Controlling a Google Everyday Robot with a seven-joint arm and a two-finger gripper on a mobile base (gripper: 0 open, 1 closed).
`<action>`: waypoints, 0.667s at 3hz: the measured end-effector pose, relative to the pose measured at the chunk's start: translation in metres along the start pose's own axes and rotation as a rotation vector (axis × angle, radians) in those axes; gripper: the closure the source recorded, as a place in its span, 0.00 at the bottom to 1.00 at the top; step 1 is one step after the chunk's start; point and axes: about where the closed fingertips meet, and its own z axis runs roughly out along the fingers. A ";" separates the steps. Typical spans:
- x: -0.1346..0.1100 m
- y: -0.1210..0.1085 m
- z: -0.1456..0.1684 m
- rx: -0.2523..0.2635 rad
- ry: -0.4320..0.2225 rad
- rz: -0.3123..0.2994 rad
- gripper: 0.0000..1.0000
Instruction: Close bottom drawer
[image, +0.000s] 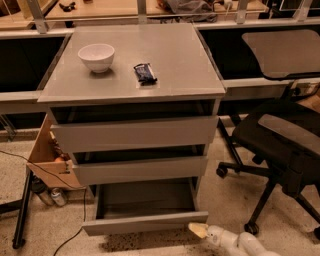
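The bottom drawer (145, 222) of the grey cabinet (135, 60) stands pulled out; its short grey front faces me and its grey inside looks empty. The two taller drawers above it, the top drawer (132, 134) and the middle drawer (140, 170), stick out only slightly. My white gripper (198, 230) comes in from the bottom right, its pale tip just below and in front of the bottom drawer front's right end, close to it.
A white bowl (96, 56) and a dark snack packet (145, 73) lie on the cabinet top. A black office chair (285, 140) stands at the right. A cardboard box (47, 157), cans (55, 196) and a cable (75, 235) are at the left on the floor.
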 end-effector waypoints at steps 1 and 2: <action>-0.015 -0.003 0.012 0.015 -0.048 -0.019 1.00; -0.036 -0.015 0.025 0.064 -0.121 -0.036 1.00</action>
